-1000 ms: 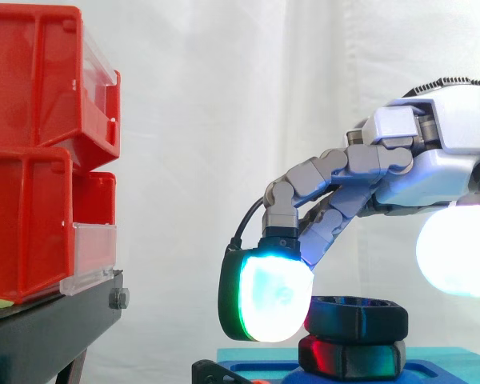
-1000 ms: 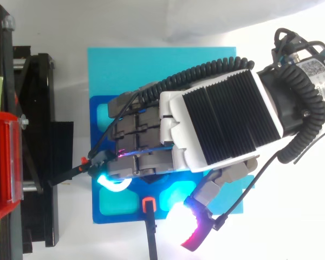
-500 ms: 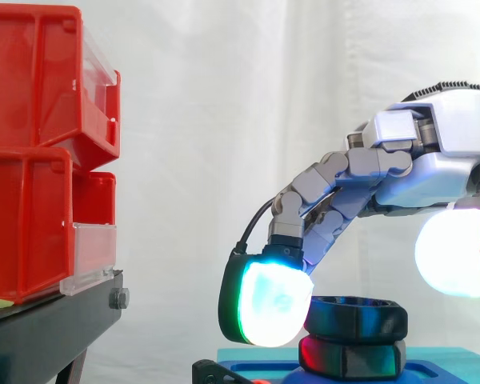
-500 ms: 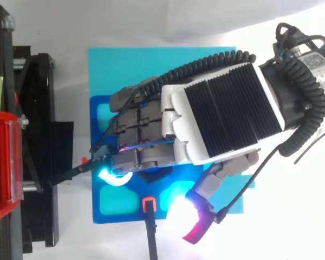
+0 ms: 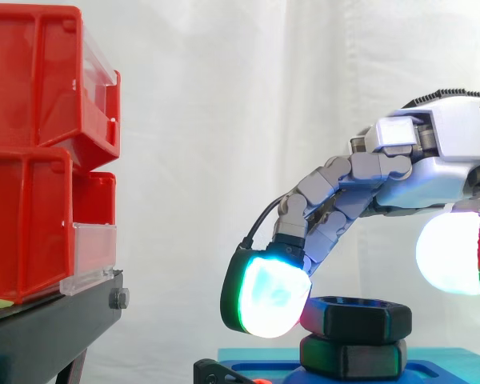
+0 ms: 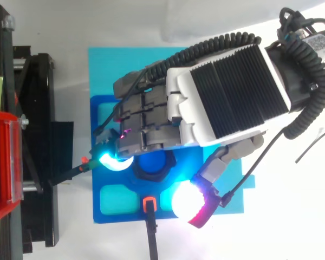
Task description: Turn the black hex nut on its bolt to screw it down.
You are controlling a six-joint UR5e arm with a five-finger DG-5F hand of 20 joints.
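Nut (image 5: 357, 317), black and hexagonal, sits on its bolt (image 6: 151, 162) in the middle of a dark blue fixture (image 6: 119, 219). From above, the bolt's blue top shows inside the nut's ring. In the side view the nut is stacked directly on a second black hex piece (image 5: 352, 358), which rests on the fixture.

The hand (image 6: 227, 92) comes in from the right and arches over the nut, palm down. Its fingers are bent over the nut's far and left sides. One fingertip (image 5: 266, 296), glowing cyan and green, presses against the nut's left edge. The thumb pad (image 6: 187, 201), white with a red rim, hangs to the near right of the nut. It is apart from the nut and slightly higher than the nut's top in the side view. So the hand only touches the nut with one fingertip, and the thumb is not on it.

The fixture lies on a cyan sheet (image 6: 151, 65) on the white worktop. A black clamp with an orange tip (image 6: 148, 205) reaches the fixture's near edge, just beside the nut. Another clamp (image 6: 70, 172) comes from the left.

Further left, well apart from the nut, red bins (image 5: 32, 160) are stacked on a black stand (image 5: 48, 328). A white curtain (image 5: 224, 120) hangs behind.
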